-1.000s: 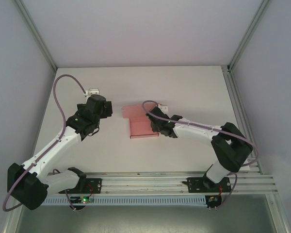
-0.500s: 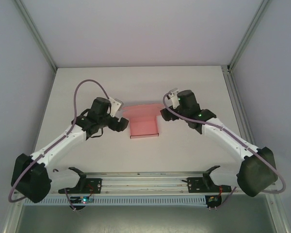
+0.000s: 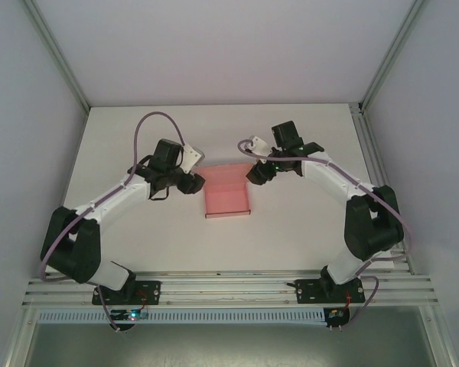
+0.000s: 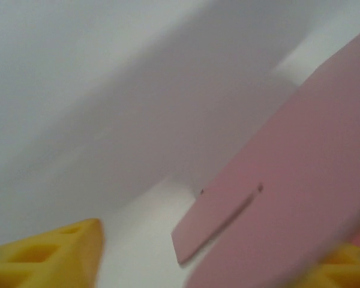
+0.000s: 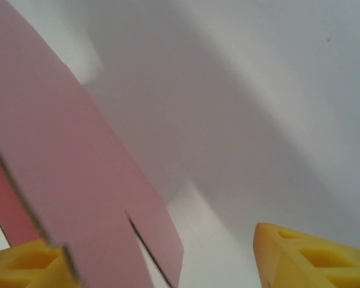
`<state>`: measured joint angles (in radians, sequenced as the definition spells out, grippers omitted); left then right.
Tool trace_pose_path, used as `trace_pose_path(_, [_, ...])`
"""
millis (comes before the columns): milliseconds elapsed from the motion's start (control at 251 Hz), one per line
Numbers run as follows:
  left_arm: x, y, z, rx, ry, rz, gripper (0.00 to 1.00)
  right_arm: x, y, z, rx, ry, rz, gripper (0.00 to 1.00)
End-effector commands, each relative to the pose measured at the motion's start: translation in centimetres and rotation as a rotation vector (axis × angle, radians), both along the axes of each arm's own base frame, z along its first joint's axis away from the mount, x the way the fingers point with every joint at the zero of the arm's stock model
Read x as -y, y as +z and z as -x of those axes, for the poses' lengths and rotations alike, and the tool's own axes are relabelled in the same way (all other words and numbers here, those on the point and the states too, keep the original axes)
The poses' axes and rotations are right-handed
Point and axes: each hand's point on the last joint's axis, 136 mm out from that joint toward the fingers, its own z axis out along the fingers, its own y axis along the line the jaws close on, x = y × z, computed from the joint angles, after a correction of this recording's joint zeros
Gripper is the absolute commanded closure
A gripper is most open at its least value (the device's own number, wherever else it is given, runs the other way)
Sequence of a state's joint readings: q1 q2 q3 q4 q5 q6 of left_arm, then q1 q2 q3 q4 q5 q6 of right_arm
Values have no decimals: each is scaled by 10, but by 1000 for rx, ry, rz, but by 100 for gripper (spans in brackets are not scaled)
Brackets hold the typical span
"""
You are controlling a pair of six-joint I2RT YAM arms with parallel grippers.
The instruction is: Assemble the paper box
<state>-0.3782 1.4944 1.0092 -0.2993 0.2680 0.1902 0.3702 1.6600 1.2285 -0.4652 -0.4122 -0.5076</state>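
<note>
The paper box [image 3: 226, 196] is a pink card lying mid-table, with its rear flap [image 3: 228, 173] raised. My left gripper [image 3: 196, 183] is at the box's left rear corner. In the left wrist view a pink flap [image 4: 300, 180] reaches in between the yellow fingertips [image 4: 60, 255], close to the right one. The left gripper [image 4: 201, 264] stands open. My right gripper [image 3: 256, 175] is at the box's right rear corner. It [image 5: 168, 261] is open too, with a slotted pink flap [image 5: 78, 180] next to its left finger [image 5: 24, 264]. Neither flap is pinched.
White tabletop [image 3: 214, 130] inside a walled enclosure with metal corner posts [image 3: 61, 61]. An aluminium rail [image 3: 229, 287] carries both arm bases along the near edge. Purple cables [image 3: 149, 126] loop above each arm.
The right gripper left the box's right side and swung round to its rear right corner. The left gripper moved right, up to the box's left rear corner. The box stayed in place.
</note>
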Motion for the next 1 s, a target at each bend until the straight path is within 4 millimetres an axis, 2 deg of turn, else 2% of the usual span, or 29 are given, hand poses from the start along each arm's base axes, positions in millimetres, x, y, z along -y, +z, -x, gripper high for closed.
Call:
trace_pose_path(0, [12,12,-1,-2,-82,43,52,-5,1,5,-43,43,-10,46])
trace_pose_path(128, [19,15,2,-13,-115,81,65,-2,-3,2,-42,1,27,74])
trace_pose_path(180, [18,16,0,-8,-99,78,73,-1,-5,4,-49,-11,43,81])
trace_pose_path(223, [15,17,-4,-5,-66,72,86,0,-4,3,-48,-39,58,88])
trace_pose_path(327, [8,22,-16,6,31,72,96,-4,2,2,-27,-94,64,97])
trace_pose_path(439, [2,28,-31,21,141,72,98,-11,10,-9,16,-211,45,100])
trace_pose_path(623, [5,46,-55,56,342,125,100,-8,31,-44,146,-591,28,100])
trace_pose_path(826, [24,60,-77,105,449,261,100,-28,47,-78,143,-837,-270,97])
trace_pose_path(994, [23,52,-98,95,558,285,100,-53,46,-90,104,-902,-411,98])
